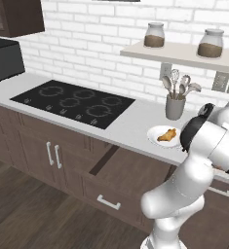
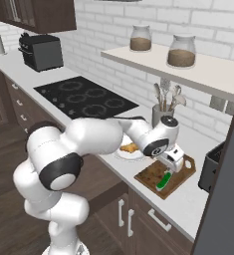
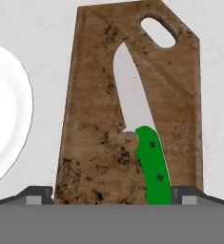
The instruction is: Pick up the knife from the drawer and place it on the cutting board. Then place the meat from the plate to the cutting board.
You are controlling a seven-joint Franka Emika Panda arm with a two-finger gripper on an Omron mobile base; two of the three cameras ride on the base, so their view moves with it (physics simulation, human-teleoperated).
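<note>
1. End effector [image 2: 174, 160] hovers over the cutting board [image 2: 180, 178]; in the hand view both finger tips [image 3: 36, 195] sit wide apart at the edges, nothing gripped between them, so it's released.
2. Knife [image 3: 142, 138] lies flat on the cutting board, green handle toward the end effector, blade pointing at the handle hole. Looks like the first half of the task is done.
3. Plate [image 2: 130, 153] sits just beside the board on the table [image 1: 130, 127]; meat [image 1: 167, 135] is on it, an orange-brown chunk.
4. Drawer [image 1: 118, 177] hangs open below the table, silver bar handle [image 1: 108, 202] on its front.
5. Risks, judged: the meat is small and irregular, so a shallow pinch could slip or shove it across the plate.
6. The knife takes up the middle of the board; dropping the meat there could land it on the blade or nudge the knife off.
7. Utensil holder [image 1: 175, 106] stands near the plate; a wide elbow swing could clip it.
</note>
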